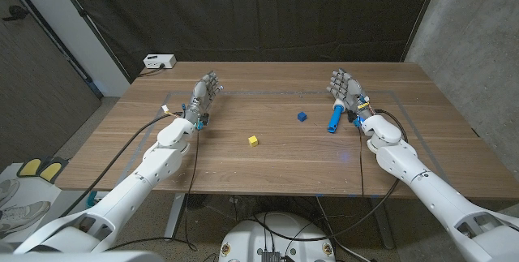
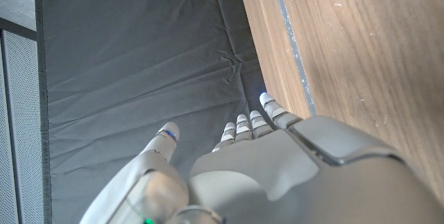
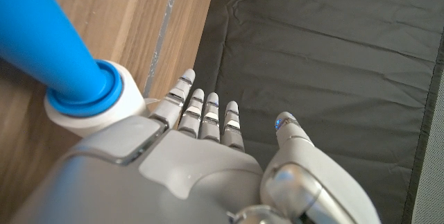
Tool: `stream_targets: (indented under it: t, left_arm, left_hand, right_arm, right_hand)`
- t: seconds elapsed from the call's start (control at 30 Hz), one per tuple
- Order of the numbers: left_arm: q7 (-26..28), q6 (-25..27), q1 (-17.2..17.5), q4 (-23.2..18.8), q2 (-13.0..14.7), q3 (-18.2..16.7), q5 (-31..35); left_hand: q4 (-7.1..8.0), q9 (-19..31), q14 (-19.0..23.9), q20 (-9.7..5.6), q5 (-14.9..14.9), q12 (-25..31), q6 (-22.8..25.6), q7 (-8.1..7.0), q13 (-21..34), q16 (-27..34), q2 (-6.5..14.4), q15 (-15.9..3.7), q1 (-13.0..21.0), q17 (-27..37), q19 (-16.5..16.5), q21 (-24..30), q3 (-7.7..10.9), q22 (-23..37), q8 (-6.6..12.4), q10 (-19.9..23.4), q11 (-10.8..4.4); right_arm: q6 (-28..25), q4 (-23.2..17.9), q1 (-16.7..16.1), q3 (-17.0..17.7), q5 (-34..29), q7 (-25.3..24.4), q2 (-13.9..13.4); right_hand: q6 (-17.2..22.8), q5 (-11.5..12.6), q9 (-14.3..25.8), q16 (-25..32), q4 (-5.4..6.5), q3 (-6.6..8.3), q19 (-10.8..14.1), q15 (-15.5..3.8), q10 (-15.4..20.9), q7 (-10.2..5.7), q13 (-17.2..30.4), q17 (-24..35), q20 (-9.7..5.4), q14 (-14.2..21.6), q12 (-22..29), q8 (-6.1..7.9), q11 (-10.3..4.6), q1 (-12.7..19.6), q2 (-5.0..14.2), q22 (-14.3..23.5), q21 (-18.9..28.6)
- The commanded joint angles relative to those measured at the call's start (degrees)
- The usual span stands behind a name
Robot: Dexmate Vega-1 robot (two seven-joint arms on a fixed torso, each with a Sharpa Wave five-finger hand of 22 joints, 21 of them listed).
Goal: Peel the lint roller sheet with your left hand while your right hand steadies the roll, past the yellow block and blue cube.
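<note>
The lint roller [image 1: 334, 118] lies on the wooden table [image 1: 268, 165] at the robot's right, its blue handle pointing toward the near edge and its white roll end just beside the right hand [image 1: 347, 90]. That hand stands over the far part of the table with its fingers spread and nothing in it; in the right wrist view the roller [image 3: 66, 64] sits close against the side of the hand [image 3: 173, 175], though whether they touch cannot be told. The left hand [image 1: 206, 96] is well apart from the roller, on the other side of the table, fingers likewise apart and holding nothing, as the left wrist view of the hand [image 2: 277, 175] confirms.

The main risk appears to be the roller rolling or sliding away. It is round and lies loose, so a sideways nudge from the right hand as it closes could push it off toward the table's middle. If the right hand settles on the handle and not on the roll, the sheet may drag the whole roller when pulled.

Between the two hands lie a small yellow block [image 1: 253, 140] and a blue cube [image 1: 302, 117], the cube nearer the roller. The left arm's crossing would probably pass over them, and a low sweep could knock either one. A white box [image 1: 159, 62] sits at the far left corner, out of the way, and cables trail along the left arm.
</note>
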Motion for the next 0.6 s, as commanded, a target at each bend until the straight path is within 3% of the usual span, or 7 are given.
stream_targets:
  t: [0.03, 0.33, 0.6]
  left_arm:
    - [-0.67, 0.74, 0.81, -0.66, -0.69, -1.42, 0.94]
    - [-2.0, 1.47, 0.33, 0.2, -1.5, -1.7, 1.37]
    - [-3.08, 1.95, -0.42, 0.89, -2.0, -1.62, 1.76]
  left_hand:
    - [0.06, 0.21, -0.42, -0.37, 0.29, 0.45, -0.43, 0.02, 0.21, 0.19, 2.75, 0.02, 0.09, 0.16, 0.11, 0.25, 0.3, 0.13, 0.22, -0.42, -0.03]
    - [0.0, 0.21, -0.36, -0.07, 0.29, 0.48, -0.13, 0.07, 0.21, 0.19, 2.68, 0.12, 0.13, 0.14, 0.12, 0.17, 0.26, 0.13, 0.33, -0.31, -0.04]
    - [-0.07, 0.22, -0.23, 0.27, 0.29, 0.52, 0.15, 0.02, 0.2, 0.21, 2.6, 0.25, 0.16, 0.12, 0.19, 0.11, 0.21, 0.13, 0.41, -0.18, -0.12]
  right_arm:
    - [-2.16, -2.72, -2.23, 5.14, -5.46, 1.31, 3.07]
    - [-1.4, -6.96, -4.99, 7.27, -10.5, -0.55, 3.57]
    - [-6.74, -15.36, -8.73, 7.27, -16.86, -7.31, 0.22]
  right_hand:
    - [0.57, 0.36, 0.27, 0.36, -0.25, 0.28, 0.45, 0.06, 0.31, 0.06, 0.21, 0.17, -0.03, 0.51, 0.4, 0.43, -0.07, 0.66, -0.08, 0.1, 0.46]
    - [0.81, 0.38, 0.27, 0.41, -0.77, 0.36, 0.49, 0.01, 0.63, -0.22, 0.22, 0.05, 0.01, 0.76, 0.54, 0.54, 0.11, 1.07, -0.31, 0.1, 0.49]
    - [1.27, 0.43, 0.27, 0.47, -1.51, 0.59, 0.54, -0.12, 1.1, -0.43, 0.23, -0.09, 0.25, 1.11, 0.72, 0.7, -0.04, 1.77, -0.44, 0.11, 0.52]
